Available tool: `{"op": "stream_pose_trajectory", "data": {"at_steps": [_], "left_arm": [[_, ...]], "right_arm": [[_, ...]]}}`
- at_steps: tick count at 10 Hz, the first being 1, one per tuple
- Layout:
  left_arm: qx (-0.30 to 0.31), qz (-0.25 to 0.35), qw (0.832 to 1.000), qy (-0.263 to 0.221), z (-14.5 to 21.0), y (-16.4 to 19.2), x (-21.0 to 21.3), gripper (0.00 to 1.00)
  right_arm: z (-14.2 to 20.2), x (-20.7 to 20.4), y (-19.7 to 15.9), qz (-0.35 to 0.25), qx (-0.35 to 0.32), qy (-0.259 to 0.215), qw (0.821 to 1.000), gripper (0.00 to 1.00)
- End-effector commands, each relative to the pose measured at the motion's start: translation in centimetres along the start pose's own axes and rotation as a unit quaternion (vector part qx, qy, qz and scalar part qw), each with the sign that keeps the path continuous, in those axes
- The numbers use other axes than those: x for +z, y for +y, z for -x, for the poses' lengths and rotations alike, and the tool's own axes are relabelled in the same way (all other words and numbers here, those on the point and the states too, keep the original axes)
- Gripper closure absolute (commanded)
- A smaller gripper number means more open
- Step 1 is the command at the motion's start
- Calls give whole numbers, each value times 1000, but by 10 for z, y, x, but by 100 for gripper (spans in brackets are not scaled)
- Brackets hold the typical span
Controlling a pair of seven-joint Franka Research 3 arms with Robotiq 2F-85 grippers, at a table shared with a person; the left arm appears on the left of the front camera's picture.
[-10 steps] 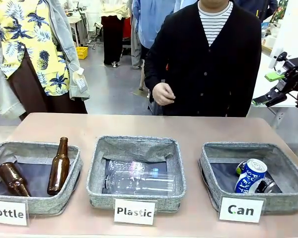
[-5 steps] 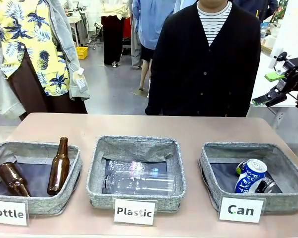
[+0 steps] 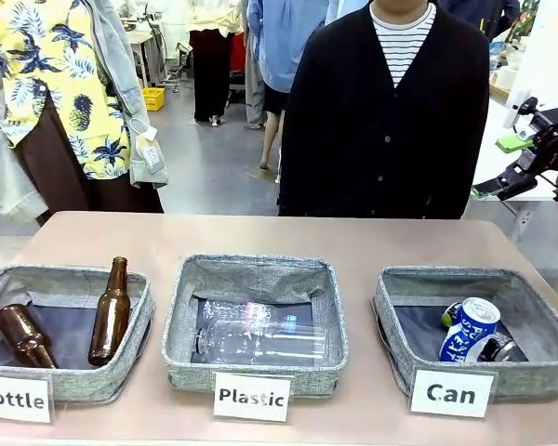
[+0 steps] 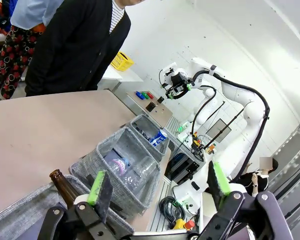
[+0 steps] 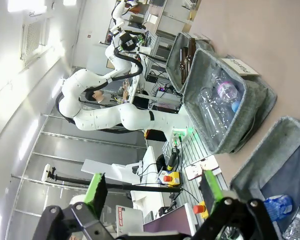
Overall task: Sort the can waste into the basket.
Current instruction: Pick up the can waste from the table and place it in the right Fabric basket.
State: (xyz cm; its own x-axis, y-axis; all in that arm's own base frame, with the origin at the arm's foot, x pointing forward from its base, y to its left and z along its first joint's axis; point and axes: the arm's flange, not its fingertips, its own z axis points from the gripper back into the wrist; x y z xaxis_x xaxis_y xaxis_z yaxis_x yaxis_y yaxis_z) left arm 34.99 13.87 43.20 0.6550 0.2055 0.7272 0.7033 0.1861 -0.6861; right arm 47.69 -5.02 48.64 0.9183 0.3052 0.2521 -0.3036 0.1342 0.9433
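Apparently the sorting is at or near its end: both pieces of can waste lie inside the basket (image 3: pixel 391 311), the grey bin on the robot's right with the "Can" card (image 3: pixel 452 392) propped at its front. The blue and white can (image 3: pixel 469 329) leans toward the bin's front right part, and the crushed black and silver can (image 3: pixel 498 349) lies touching its lower side. No can is seen on the table (image 3: pixel 353 243), so the next move probably calls for nothing more than a check that none is left out.

The left gripper (image 4: pixel 157 189) has its jaws spread wide with nothing between the green pads, raised above the bin of brown bottles. The right gripper (image 5: pixel 153 192) is likewise wide apart and empty, pointing nearly level past the basket's corner.

Hard to make out: the crushed can is half hidden behind the blue one, and a dark patch with yellow-green behind the blue and white can cannot be identified. The basket's right edge is cut off in the front view.
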Motion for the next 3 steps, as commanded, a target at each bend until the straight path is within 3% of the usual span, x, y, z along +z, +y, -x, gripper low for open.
{"op": "stream_pose_trajectory", "data": {"at_steps": [1, 3], "left_arm": [[5, -4, 1000, 2, 2, -2, 0, 0], [5, -4, 1000, 2, 2, -2, 0, 0]], "right_arm": [[2, -3, 1, 8, 1, 4, 1000, 0], [2, -3, 1, 8, 1, 4, 1000, 0]]}}
